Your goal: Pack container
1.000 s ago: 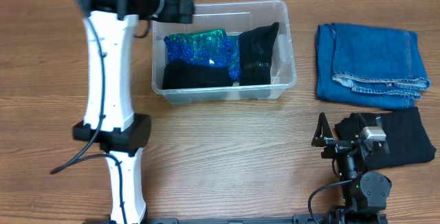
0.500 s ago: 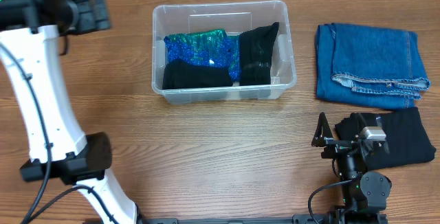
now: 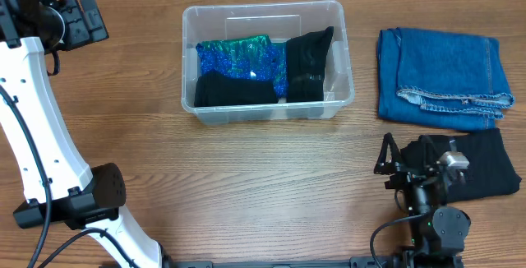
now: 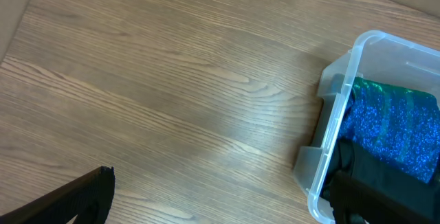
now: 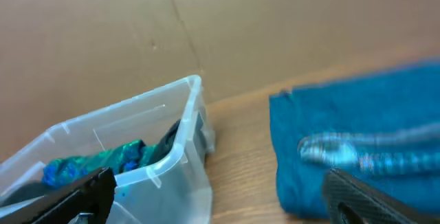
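The left pincer (image 4: 220, 183) is spread wide, with its two dark fingers far apart at the bottom corners of the left wrist view. Nothing is between them but the bare wooden table (image 3: 246, 177). From above, this pincer hangs over the far left corner of the table, well apart from the container (image 3: 267, 113) and on its left side. The container is a clear plastic box that sits at the back of the table, near the middle. Inside it is a sparkly blue and green cloth (image 3: 238, 54) at the back left. A black cloth (image 3: 234, 91) lies in front of that, against the near wall. Another black cloth (image 3: 308, 62) fills the right end and leans up toward the rim. The left wrist view shows the left end of the box, with the sparkly cloth and some black cloth inside. The right pincer (image 5: 216, 186) is spread open too and holds nothing. It is at the front right of the table, well apart from the box. A folded black cloth (image 3: 481, 169) lies just beside it, partly under the arm. Folded blue jeans (image 3: 444, 75) lie on the table to the right of the box and do not touch it. The right wrist view is blurry, but it shows the box on the left and the jeans on the right.
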`<state>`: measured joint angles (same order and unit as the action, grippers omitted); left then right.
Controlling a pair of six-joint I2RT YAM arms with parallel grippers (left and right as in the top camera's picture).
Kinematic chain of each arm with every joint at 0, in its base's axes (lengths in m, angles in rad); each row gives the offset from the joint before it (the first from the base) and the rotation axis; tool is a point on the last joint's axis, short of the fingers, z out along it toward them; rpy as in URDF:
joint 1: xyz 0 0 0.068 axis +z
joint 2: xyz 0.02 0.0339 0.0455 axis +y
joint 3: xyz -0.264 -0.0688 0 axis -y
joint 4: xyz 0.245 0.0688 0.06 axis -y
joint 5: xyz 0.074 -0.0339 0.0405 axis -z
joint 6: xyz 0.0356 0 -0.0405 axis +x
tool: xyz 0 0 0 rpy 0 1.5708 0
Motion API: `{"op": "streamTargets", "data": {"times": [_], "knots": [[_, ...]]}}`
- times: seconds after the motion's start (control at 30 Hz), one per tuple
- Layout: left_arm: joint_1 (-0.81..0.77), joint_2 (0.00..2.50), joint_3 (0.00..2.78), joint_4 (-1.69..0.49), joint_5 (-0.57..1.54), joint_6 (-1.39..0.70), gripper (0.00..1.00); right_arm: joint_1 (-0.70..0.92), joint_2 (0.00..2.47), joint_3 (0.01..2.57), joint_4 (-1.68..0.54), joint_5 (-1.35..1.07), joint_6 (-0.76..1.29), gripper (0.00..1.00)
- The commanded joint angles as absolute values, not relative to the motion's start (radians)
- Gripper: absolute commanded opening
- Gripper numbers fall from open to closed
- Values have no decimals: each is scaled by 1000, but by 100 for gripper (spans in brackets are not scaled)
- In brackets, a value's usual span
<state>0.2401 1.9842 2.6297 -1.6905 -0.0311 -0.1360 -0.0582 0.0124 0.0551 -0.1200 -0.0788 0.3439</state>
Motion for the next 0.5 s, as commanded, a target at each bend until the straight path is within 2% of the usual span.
{"op": "streamTargets", "data": {"times": [0.0, 0.13, 0.27, 0.37, 0.47], "knots": [[242, 1966, 2626, -1689, -36, -154, 100, -61, 14, 292, -235, 38, 476, 100], [242, 1966, 2626, -1689, -36, -154, 100, -61, 123, 603, -544, 185, 433, 100], [242, 1966, 2626, -1689, -36, -154, 100, -61, 294, 845, -834, 216, 415, 100], [242, 1966, 2626, -1689, -36, -154, 100, -61, 359, 905, -929, 279, 427, 100], [242, 1966, 2626, -1689, -36, -154, 100, -61, 362, 905, -942, 290, 542, 100]]}}
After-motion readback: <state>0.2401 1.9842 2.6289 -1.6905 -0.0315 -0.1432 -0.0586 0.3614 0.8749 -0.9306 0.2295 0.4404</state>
